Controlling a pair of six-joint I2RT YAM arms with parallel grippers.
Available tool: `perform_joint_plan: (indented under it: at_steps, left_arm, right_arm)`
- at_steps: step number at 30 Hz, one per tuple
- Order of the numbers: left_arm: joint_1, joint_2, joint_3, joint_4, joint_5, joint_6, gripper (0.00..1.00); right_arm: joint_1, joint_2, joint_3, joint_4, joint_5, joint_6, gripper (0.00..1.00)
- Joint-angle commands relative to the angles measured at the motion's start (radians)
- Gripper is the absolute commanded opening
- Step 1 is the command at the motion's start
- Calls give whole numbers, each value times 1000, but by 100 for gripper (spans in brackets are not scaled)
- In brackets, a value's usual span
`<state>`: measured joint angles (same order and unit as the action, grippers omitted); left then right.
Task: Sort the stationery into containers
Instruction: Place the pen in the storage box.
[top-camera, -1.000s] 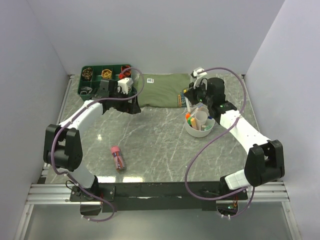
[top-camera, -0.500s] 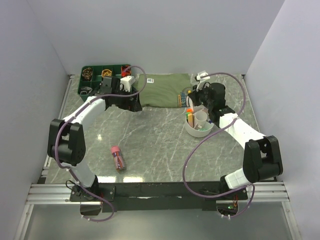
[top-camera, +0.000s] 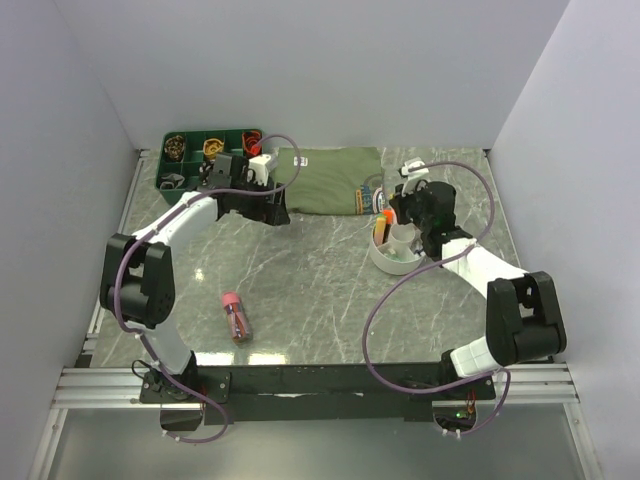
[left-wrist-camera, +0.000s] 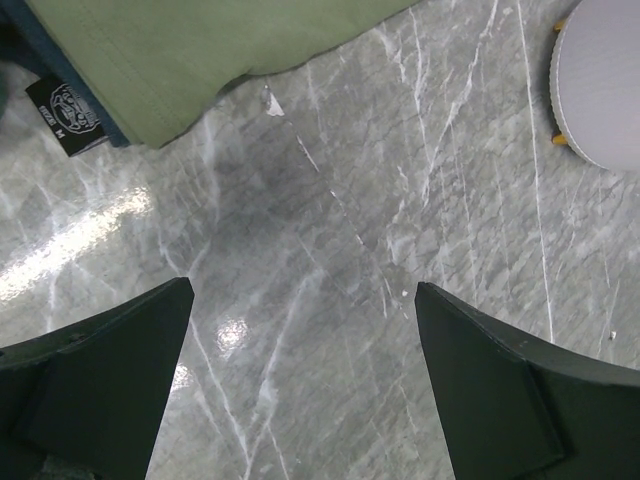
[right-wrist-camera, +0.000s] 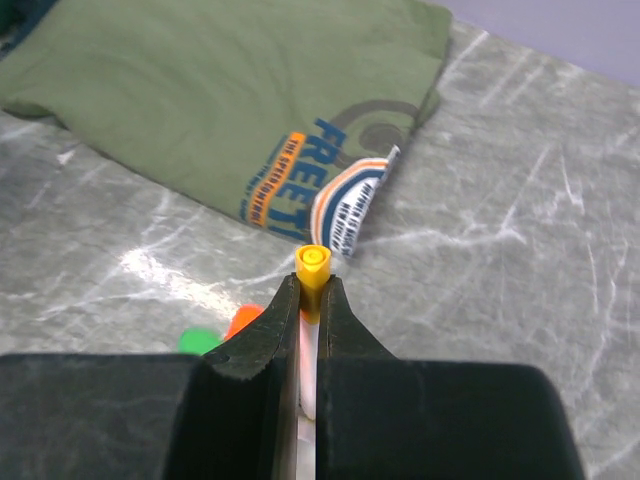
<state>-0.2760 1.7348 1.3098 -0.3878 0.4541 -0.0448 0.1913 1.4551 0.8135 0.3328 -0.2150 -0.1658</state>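
In the last second the right arm has tucked in, bringing its right claw (right-wrist-camera: 310, 292) in over the white round plastic desk organiser (top-camera: 392, 268) on the right of the grey marble surface (top-camera: 320, 270). It's clenched on a white pen with a yellow cap (right-wrist-camera: 312, 262), just above an orange cap (right-wrist-camera: 243, 320) already inside, so I'd guess a drop-off is due. The left arm is stretched far, with the left claw (left-wrist-camera: 302, 290) spread wide and empty beside the folded olive-green cloth (left-wrist-camera: 190, 60). The clear pink-capped tube (top-camera: 236, 316) lies near-left, not sorted yet.
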Motion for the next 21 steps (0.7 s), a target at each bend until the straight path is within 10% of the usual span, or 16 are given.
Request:
perform_joint_plan:
  at_steps: [1, 7, 12, 21]
  left_arm:
    - [-11, 9, 43, -3, -11, 16, 99]
    - [-22, 17, 48, 0, -23, 20, 99]
    - [-25, 3, 43, 1, -78, 16, 100]
    - [-25, -41, 16, 29, -124, -4, 99]
  right_arm:
    - [-21, -67, -54, 87, 54, -1, 0]
    - [-32, -136, -92, 65, 91, 12, 1]
    - [-33, -208, -93, -40, 129, 23, 39]
    - [-32, -438, -94, -248, 173, 84, 46]
